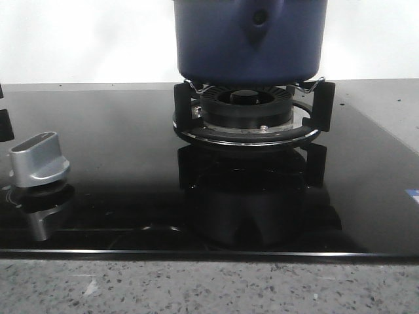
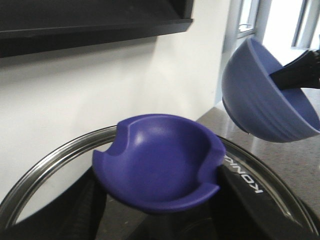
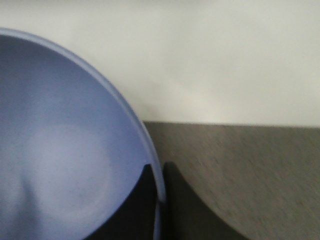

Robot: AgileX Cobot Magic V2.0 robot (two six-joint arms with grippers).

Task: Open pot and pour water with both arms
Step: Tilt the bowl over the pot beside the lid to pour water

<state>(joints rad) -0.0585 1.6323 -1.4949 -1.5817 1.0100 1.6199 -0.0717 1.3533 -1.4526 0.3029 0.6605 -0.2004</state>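
The dark navy pot (image 1: 216, 46) stands on the gas burner (image 1: 247, 111); its top is cut off by the front view's edge, and neither gripper shows in this view. My left gripper (image 2: 158, 202) is shut on the purple-blue knob (image 2: 160, 167) of the glass lid (image 2: 45, 165), which has a steel rim and is held up near the white wall. My right gripper (image 3: 161, 192) is shut on the rim of a lighter-blue bowl (image 3: 60, 165), one finger inside and one outside. The bowl (image 2: 265, 100) also shows in the left wrist view, tilted in the air beside the lid.
A silver stove knob (image 1: 39, 160) stands at the left of the black glass cooktop (image 1: 118, 196). A speckled stone counter (image 1: 209, 288) runs along the front. A dark shelf or hood (image 2: 90, 25) hangs on the wall, with a window (image 2: 280, 25) beyond the bowl.
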